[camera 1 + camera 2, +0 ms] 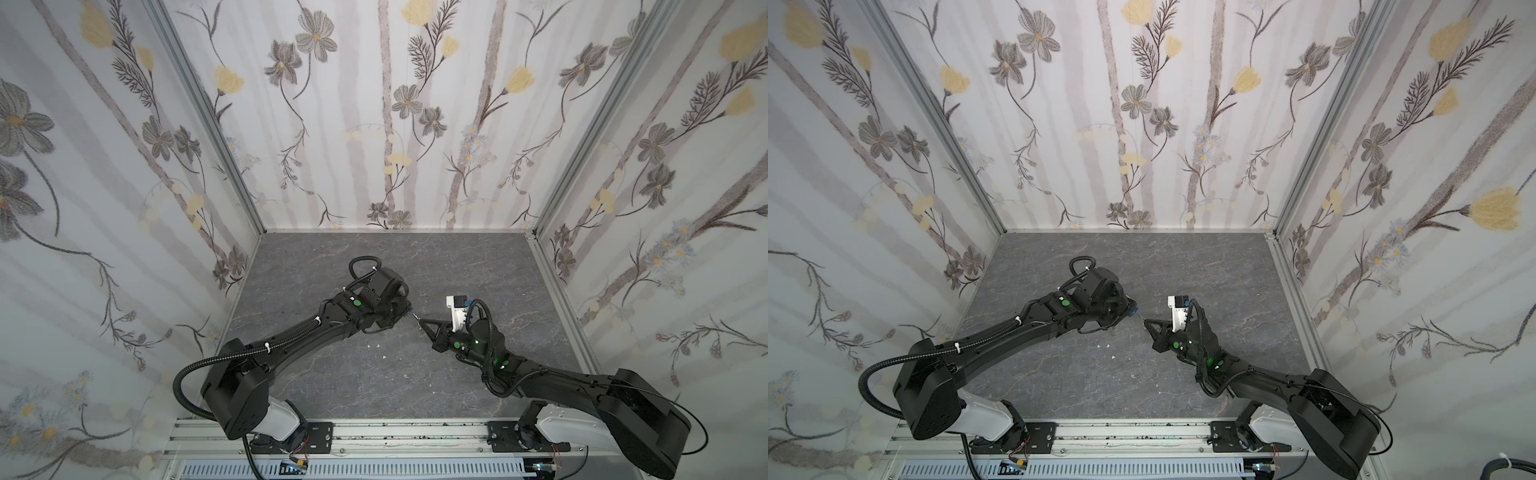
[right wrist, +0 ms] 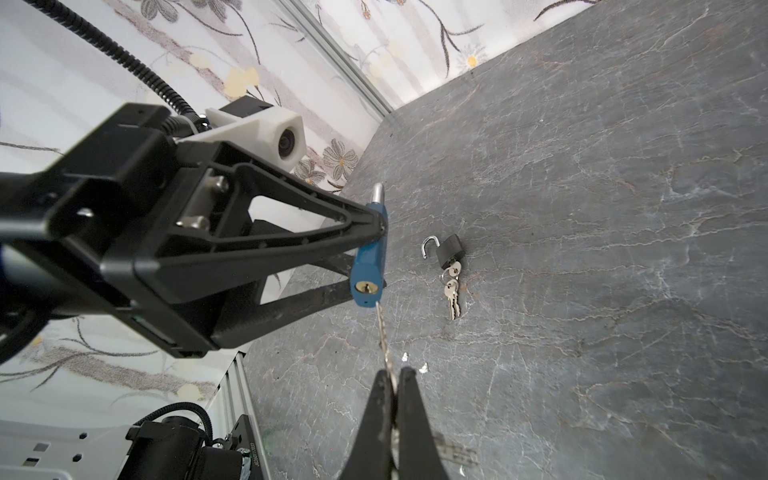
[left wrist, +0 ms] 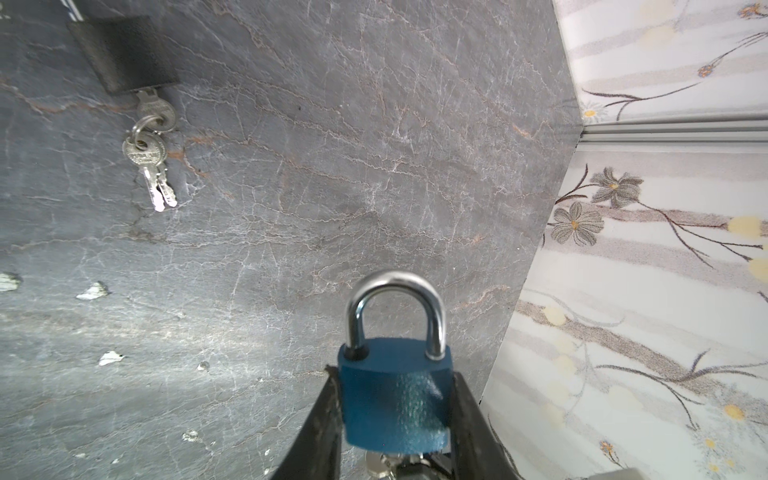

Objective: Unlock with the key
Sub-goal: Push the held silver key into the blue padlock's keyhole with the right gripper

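A blue padlock (image 3: 395,399) with its silver shackle (image 3: 397,286) pushed in sits between the fingers of my left gripper (image 3: 395,374), which is shut on its body. The right wrist view shows that padlock (image 2: 368,266) held above the table, its brass keyhole (image 2: 365,286) facing my right gripper (image 2: 393,371). That gripper is shut on a silver key (image 2: 384,336). The key's tip lies just under the lock's bottom edge, beside the keyhole and outside it. In both top views the two grippers (image 1: 409,309) (image 1: 422,322) meet mid-table.
A black padlock (image 2: 451,249) with its shackle swung open lies on the grey stone-look table (image 2: 623,249), a bunch of keys (image 2: 453,291) hanging from it. Small white flecks (image 1: 374,345) dot the table. Flowered walls (image 1: 374,124) close in three sides.
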